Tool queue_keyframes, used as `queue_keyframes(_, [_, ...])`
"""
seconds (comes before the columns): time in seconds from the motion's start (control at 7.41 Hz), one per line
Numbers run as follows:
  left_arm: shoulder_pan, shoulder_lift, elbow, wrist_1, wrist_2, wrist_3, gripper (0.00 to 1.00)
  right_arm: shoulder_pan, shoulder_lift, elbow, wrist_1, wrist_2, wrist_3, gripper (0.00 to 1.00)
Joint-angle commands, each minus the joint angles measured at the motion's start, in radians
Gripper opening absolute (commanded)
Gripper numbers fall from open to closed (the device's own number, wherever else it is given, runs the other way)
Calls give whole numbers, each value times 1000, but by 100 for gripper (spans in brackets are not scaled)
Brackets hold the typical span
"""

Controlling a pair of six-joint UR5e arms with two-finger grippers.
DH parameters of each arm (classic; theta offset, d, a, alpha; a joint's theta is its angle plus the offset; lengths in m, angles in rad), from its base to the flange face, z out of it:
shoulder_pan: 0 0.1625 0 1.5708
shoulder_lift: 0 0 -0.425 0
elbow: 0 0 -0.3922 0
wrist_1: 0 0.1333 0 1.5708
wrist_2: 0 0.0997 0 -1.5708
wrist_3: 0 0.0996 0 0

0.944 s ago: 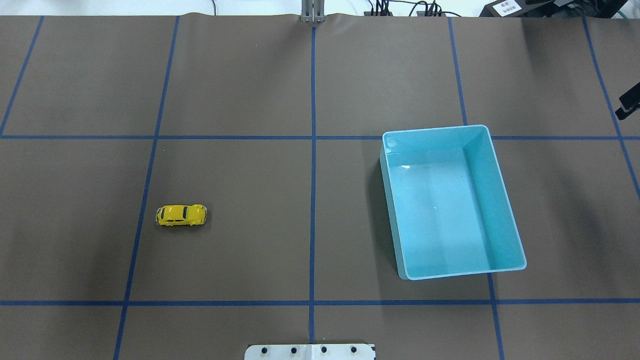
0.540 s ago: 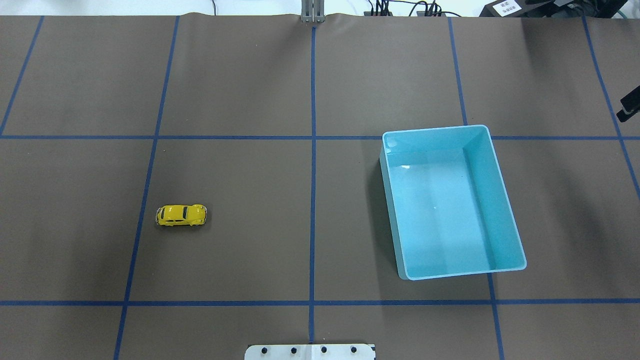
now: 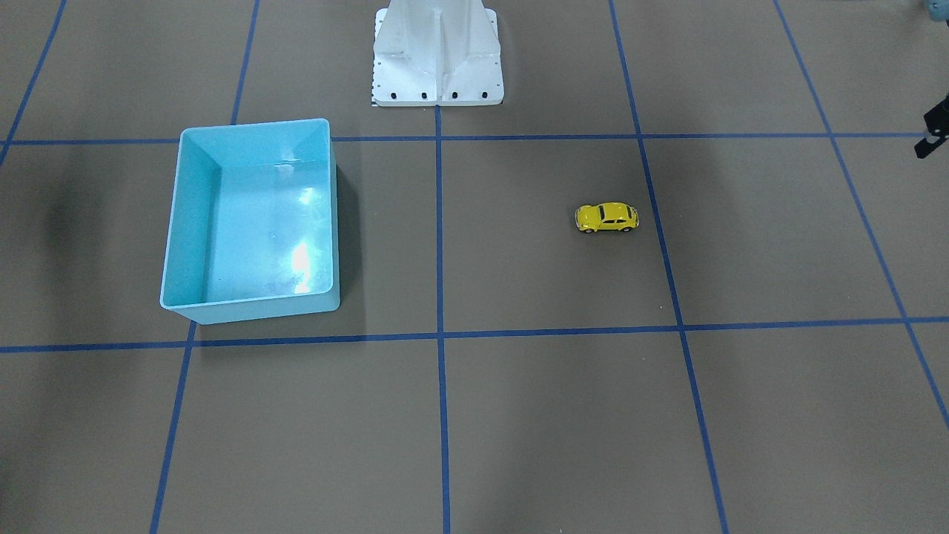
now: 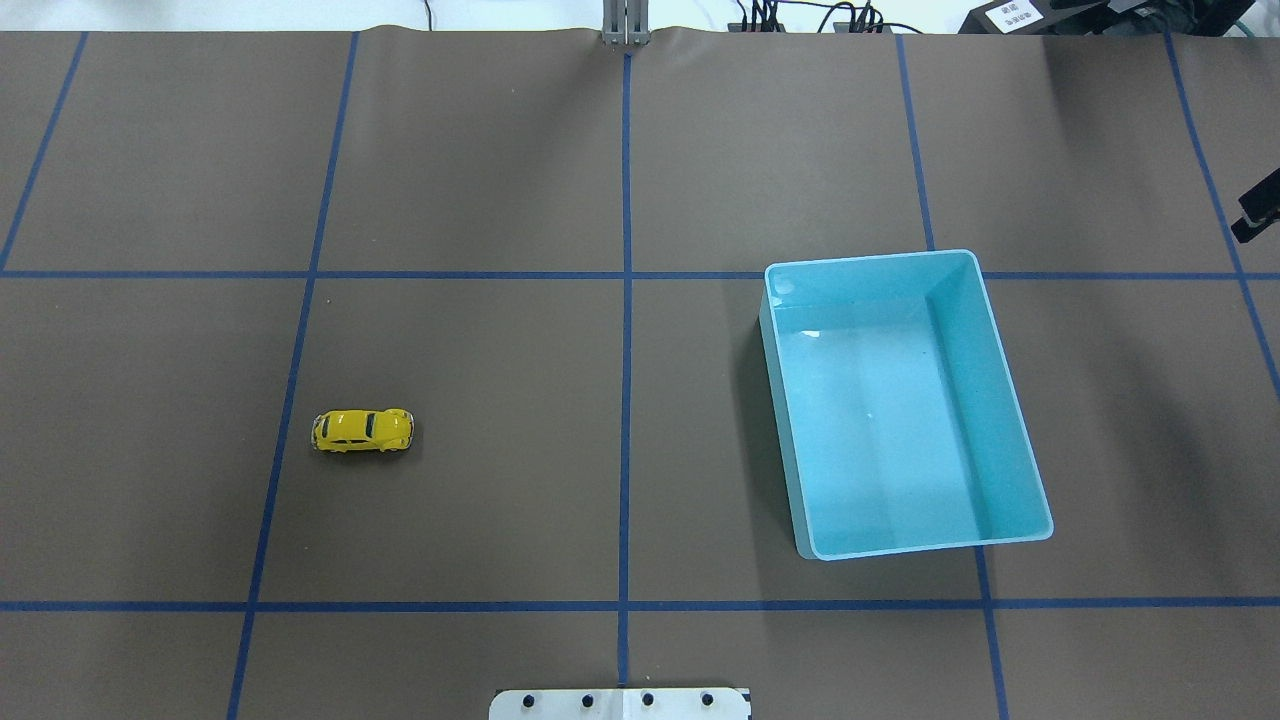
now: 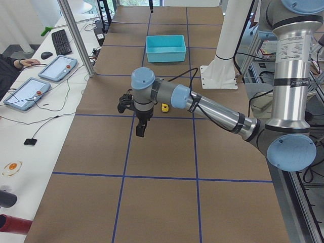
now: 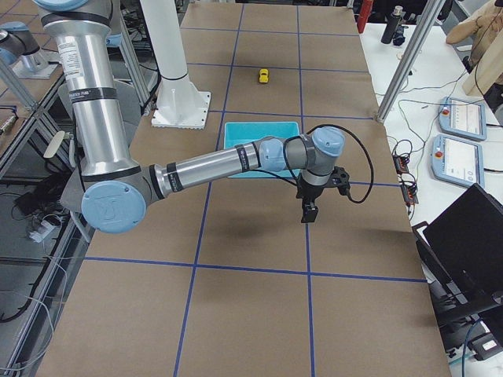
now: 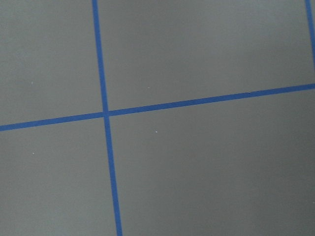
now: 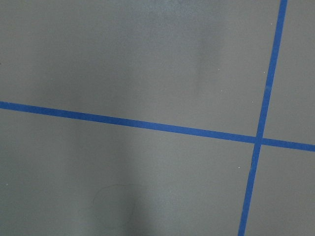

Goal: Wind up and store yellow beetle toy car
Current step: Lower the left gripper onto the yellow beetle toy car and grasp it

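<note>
The yellow beetle toy car stands on its wheels on the brown table, on my left half; it also shows in the front view. The light-blue bin stands empty on my right half. My left gripper hangs above the table well to the left of the car; only a dark tip shows at the front view's edge. My right gripper hangs above the table to the right of the bin, with a tip at the overhead edge. I cannot tell whether either is open. Neither holds anything.
Blue tape lines divide the brown table into squares. The white robot base plate stands at the near middle edge. Both wrist views show only bare table and tape lines. Operators' tablets lie beyond the far edge.
The dark tip of the right gripper at the overhead view's right edge has not moved. The car and the bin have not moved.
</note>
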Motion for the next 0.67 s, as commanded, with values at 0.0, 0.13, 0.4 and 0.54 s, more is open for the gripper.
queue_keyframes(0.0, [218, -79, -94, 9, 103, 3, 100, 1, 1, -5, -1, 0, 1, 100])
queue_keyframes(0.13, [328, -157, -96, 9, 169, 32, 99, 0, 0, -5, -1, 0, 1, 100])
queue_keyframes(0.4, [475, -262, -85, 7, 288, 208, 99, 0, 1, -3, -1, 0, 1, 100])
queue_keyframes(0.54, [538, -282, -82, -2, 288, 262, 99, 0, 1, -3, 0, 0, 2, 100])
